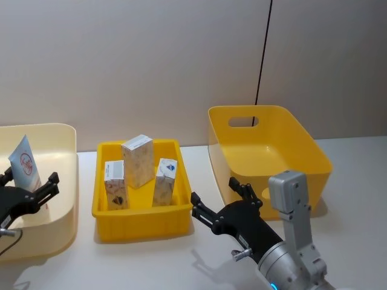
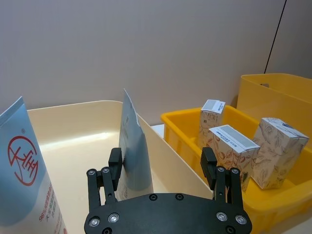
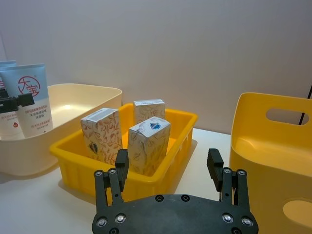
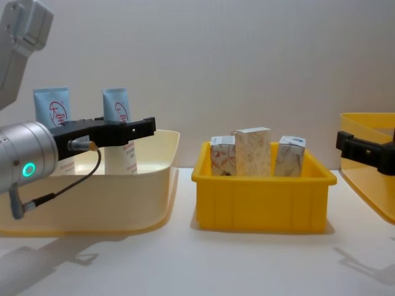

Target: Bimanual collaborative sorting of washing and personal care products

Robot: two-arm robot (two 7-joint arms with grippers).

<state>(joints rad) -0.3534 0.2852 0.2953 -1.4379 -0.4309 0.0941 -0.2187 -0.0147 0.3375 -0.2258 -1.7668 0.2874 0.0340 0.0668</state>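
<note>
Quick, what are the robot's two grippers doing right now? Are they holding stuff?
Left gripper: open, holding nothing, over the cream bin.
Right gripper: open, holding nothing, near the deep yellow bin.

cream tub [image 1: 69, 181]: table [image 1: 151, 266] left edge | shallow yellow tray [image 1: 142, 222]: middle | deep yellow handled bin [image 1: 272, 151]: right | black cable [image 1: 262, 60]: wall behind

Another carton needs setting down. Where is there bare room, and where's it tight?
Bare: inside the deep yellow bin, and the table strip between it and the yellow tray, beyond the open right gripper. Crowded: the tray, holding three cartons, and the cream bin around the tubes, where the open left gripper hangs.
</note>
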